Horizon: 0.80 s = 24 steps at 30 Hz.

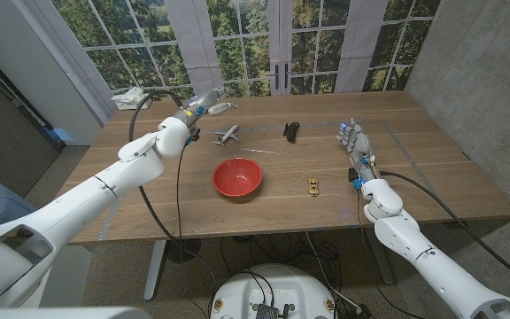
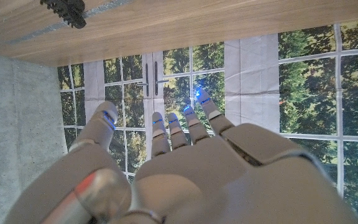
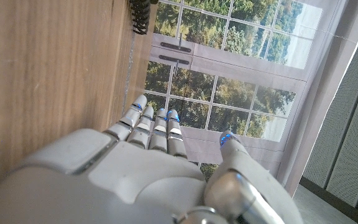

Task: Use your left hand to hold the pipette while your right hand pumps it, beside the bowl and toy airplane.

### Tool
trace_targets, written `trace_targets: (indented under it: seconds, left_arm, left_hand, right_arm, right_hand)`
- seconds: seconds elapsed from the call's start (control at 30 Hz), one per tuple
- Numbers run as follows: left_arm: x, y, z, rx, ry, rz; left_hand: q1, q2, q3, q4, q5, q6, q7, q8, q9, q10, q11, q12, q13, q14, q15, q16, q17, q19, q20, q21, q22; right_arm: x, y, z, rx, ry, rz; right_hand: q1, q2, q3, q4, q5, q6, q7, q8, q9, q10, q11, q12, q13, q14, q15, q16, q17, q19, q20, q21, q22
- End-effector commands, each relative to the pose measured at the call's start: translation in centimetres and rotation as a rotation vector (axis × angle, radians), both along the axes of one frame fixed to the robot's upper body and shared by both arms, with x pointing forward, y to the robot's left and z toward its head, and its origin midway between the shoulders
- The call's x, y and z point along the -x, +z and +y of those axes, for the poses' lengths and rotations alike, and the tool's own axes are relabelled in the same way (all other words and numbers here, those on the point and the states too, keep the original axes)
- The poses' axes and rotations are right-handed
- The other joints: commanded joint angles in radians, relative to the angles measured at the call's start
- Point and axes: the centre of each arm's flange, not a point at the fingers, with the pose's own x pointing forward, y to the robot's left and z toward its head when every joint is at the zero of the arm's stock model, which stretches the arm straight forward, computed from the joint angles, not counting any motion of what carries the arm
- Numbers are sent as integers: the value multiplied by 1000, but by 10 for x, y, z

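A thin clear pipette (image 1: 257, 151) lies on the table between the grey toy airplane (image 1: 228, 135) and the red bowl (image 1: 237, 177). My left hand (image 1: 198, 112) hovers over the far left of the table, just left of the airplane, fingers stretched out and holding nothing. In the left wrist view, the left hand (image 2: 185, 162) has its fingers spread against the windows. My right hand (image 1: 355, 143) stands at the right side of the table, fingers straight and empty. In the right wrist view, the right hand (image 3: 148, 162) is beside the wood.
A black object (image 1: 291, 130) lies at the far middle of the table; the same black object (image 2: 64, 9) (image 3: 142, 12) shows in both wrist views. A small gold toy (image 1: 313, 185) sits right of the bowl. Windows stand behind the table.
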Motion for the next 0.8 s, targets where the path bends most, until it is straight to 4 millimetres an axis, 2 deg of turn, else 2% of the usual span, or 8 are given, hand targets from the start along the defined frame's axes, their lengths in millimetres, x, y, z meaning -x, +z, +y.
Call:
trace_targets:
  seconds: [0.03,0.1,0.23,0.67,0.73,0.8]
  left_arm:
    - [8,16,-15,-136,76,41]
    - [7,18,-17,-153,87,53]
    - [8,21,-22,-188,109,65]
    - [5,27,-41,-295,220,131]
    - [3,29,-43,-311,230,160]
    - [2,30,-44,-334,228,172]
  left_hand:
    - [31,-6,5,-6,-6,19,-2,11,2,20,-5,2,4,6,0,-1,3,14,2,-5,3]
    - [64,-20,5,-4,-6,-2,-9,2,3,-7,0,-9,5,-30,4,-11,4,1,2,-24,4]
    - [94,-35,-1,-1,-5,-42,-23,-10,3,-38,1,-16,6,-56,11,-12,5,-9,3,-43,5]
    - [129,-47,-6,1,-5,0,-21,8,3,-15,-6,-3,6,-59,14,-5,5,-8,3,-60,5]
    - [157,-51,-8,1,-5,7,-19,9,3,20,-7,7,6,-48,-24,-1,4,17,-15,-62,6]
    - [163,-51,-9,1,-5,8,-18,9,3,25,-9,8,6,-41,-25,1,4,21,-14,-63,6]
  right_arm:
    - [11,-2,-2,-5,6,-8]
    - [13,-2,-3,-1,9,-10]
    - [16,-2,-3,-1,21,-18]
    - [25,2,3,17,64,-52]
    - [25,2,3,16,62,-52]
    - [25,1,3,13,60,-49]
  right_hand:
    - [0,0,1,-10,0,1,4,2,4,5,5,6,2,1,9,2,3,9,2,-5,6]
    - [0,-1,1,-10,-1,2,5,2,4,5,5,6,2,2,10,2,2,10,2,-6,6]
    - [-1,-1,0,-12,-1,2,5,2,4,5,4,6,2,1,10,3,2,10,3,-9,6]
    - [-2,-3,-1,-17,-1,1,7,1,4,5,5,5,2,0,13,3,0,11,6,-17,6]
    - [-2,-3,-1,-18,-1,1,7,1,4,5,5,5,2,0,14,3,-1,11,6,-18,6]
    - [-2,-3,-1,-18,-1,1,8,0,4,4,6,5,2,-2,13,2,-1,12,6,-20,6]
